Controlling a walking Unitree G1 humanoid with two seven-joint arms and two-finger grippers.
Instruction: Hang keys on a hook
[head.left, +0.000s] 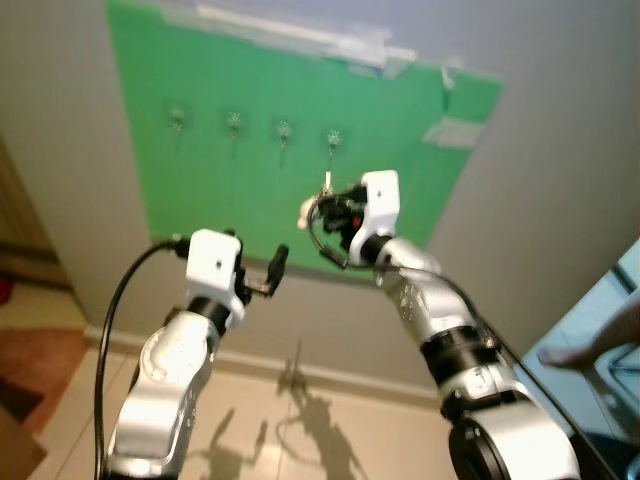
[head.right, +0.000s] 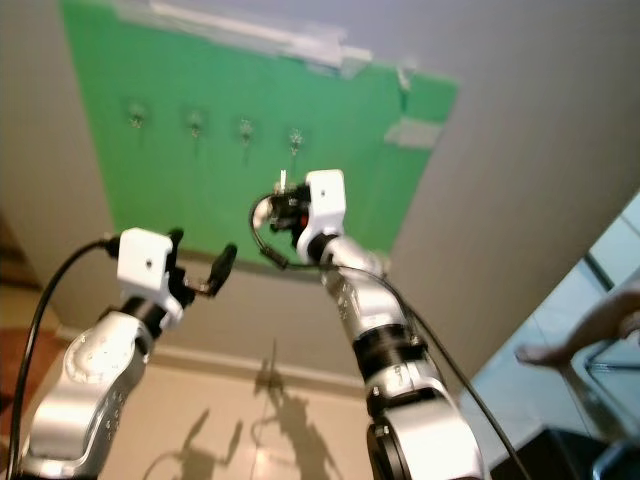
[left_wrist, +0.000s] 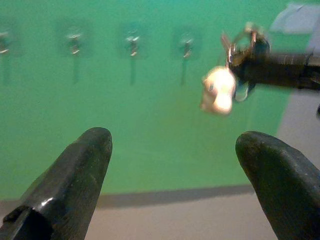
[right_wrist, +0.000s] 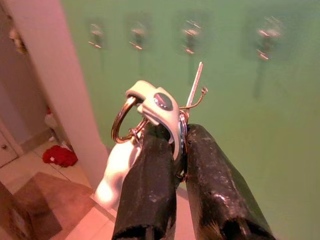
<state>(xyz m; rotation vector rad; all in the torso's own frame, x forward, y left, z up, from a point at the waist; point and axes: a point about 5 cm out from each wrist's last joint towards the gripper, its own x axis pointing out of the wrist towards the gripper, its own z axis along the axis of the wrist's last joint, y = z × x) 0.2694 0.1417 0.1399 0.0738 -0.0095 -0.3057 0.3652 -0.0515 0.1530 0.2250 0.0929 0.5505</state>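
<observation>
Right gripper pinches the key bunch at its fingertips, raised just below the rightmost hook on the green board. Left gripper hangs spread, apart.

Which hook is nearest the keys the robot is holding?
Find the green board on the grey wall. Four small hooks sit in a row across it. The nearest one is the hook at the robot's right end, just above the keys in the right gripper.
</observation>
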